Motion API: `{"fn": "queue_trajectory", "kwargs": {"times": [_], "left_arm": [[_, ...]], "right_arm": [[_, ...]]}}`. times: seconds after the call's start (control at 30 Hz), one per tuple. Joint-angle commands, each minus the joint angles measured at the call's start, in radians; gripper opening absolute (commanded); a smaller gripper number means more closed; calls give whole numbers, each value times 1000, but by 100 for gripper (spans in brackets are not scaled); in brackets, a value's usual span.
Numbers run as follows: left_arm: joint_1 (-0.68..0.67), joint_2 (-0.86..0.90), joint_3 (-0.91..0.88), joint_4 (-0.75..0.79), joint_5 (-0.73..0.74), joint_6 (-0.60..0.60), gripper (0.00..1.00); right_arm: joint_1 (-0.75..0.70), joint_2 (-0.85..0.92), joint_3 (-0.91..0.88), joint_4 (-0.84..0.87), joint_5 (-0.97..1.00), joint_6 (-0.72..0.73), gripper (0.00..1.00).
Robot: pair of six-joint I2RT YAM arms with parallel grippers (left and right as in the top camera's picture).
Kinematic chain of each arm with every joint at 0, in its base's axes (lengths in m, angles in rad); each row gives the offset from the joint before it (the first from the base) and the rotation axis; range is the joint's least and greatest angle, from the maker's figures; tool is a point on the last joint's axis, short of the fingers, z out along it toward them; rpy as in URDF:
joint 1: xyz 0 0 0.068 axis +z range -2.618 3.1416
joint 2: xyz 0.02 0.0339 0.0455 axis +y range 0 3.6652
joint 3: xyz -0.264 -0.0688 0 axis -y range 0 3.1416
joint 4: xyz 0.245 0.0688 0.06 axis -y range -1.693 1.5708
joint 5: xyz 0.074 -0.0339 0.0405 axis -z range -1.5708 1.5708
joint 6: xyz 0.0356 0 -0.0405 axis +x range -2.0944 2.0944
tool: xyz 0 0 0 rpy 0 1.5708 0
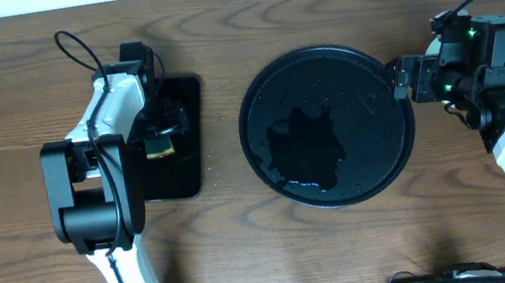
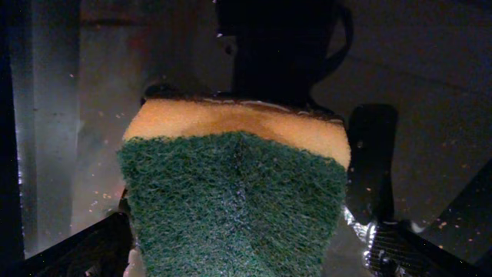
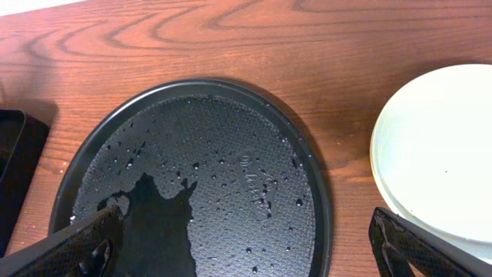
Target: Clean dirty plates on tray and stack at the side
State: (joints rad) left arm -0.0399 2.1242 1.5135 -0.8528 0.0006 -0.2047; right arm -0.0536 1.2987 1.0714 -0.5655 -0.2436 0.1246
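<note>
The round black tray [image 1: 345,87] lies mid-table, wet with a water puddle and drops, and holds no plate. It also shows in the right wrist view [image 3: 231,154]. A pale plate [image 3: 438,146] lies on the wood right of the tray, with another rim showing just under it; the overhead view hides it under the right arm. My right gripper [image 1: 402,79] is open and empty above the tray's right edge, its fingers wide apart [image 3: 246,246]. My left gripper [image 1: 160,140] is shut on a yellow and green sponge [image 2: 231,200].
A smaller rectangular black tray [image 1: 187,171] lies left of the round tray, under my left gripper; its edge shows in the right wrist view [image 3: 15,154]. Bare wood table [image 1: 312,2] lies all around.
</note>
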Motion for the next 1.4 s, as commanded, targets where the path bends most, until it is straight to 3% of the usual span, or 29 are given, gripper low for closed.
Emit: {"fn": "queue_trajectory", "kwargs": {"times": [0.0, 0.43, 0.63, 0.77, 0.87, 1.03, 1.2, 1.37], "left_arm": [[0, 11, -6, -2, -13, 10, 96], [0, 11, -6, -2, -13, 10, 96], [0, 11, -6, -2, -13, 10, 96], [0, 11, -6, -2, -13, 10, 96], [0, 11, -6, -2, -13, 10, 96], [0, 11, -6, -2, -13, 10, 96], [0, 11, -6, -2, -13, 10, 96], [0, 11, -6, -2, -13, 10, 96]], "right_arm": [[3, -4, 3, -4, -4, -14, 99], [1, -5, 2, -5, 59, -18, 99], [3, -173, -48, 15, 82, -29, 99], [3, -412, -192, 212, 82, -29, 99], [3, -664, -398, 445, 83, -29, 99], [9, -1032, -735, 677, 92, -29, 99], [55, -1203, -929, 717, 154, -24, 99], [68, -1244, -1051, 775, 178, 19, 99]]}}
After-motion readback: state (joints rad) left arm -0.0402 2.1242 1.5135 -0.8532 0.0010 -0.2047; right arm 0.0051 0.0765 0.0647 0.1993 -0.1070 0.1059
